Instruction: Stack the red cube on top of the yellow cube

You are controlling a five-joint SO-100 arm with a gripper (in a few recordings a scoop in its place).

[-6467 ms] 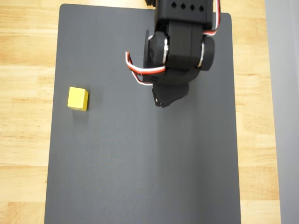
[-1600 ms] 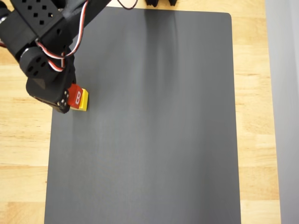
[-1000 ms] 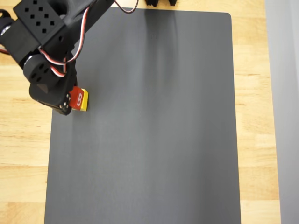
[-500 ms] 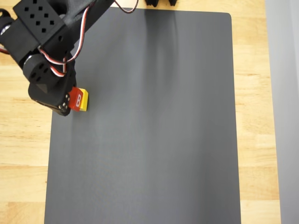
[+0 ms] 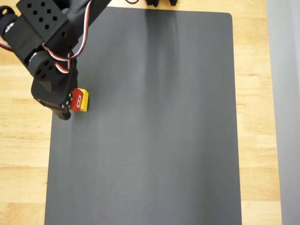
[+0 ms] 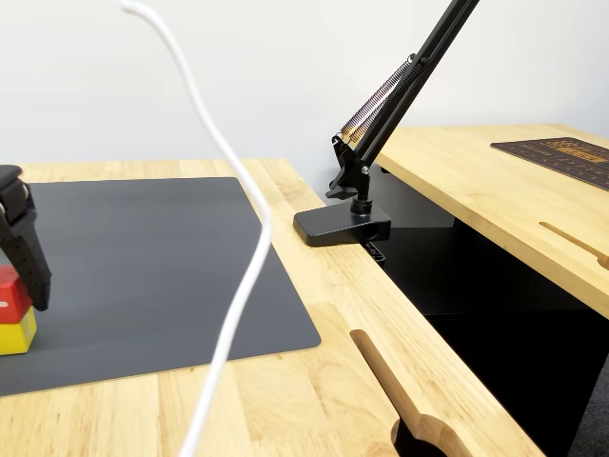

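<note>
In the overhead view the red cube [image 5: 78,99] sits on top of the yellow cube [image 5: 84,100] near the left edge of the dark grey mat [image 5: 154,140], its pale "B" mark facing up toward the camera, and the fixed view shows the red cube [image 6: 10,294] resting squarely on the yellow one [image 6: 16,333] at the picture's left edge. The black tool [image 5: 69,104] is right at the stack, one finger [image 6: 29,257] standing against the red cube's side, but whether it grips the cube or has let go I cannot tell. The mat lies on a light wooden tabletop [image 6: 314,381], where a black lamp-arm base [image 6: 341,227] is clamped and a white cable [image 6: 238,286] hangs across the foreground.
</note>
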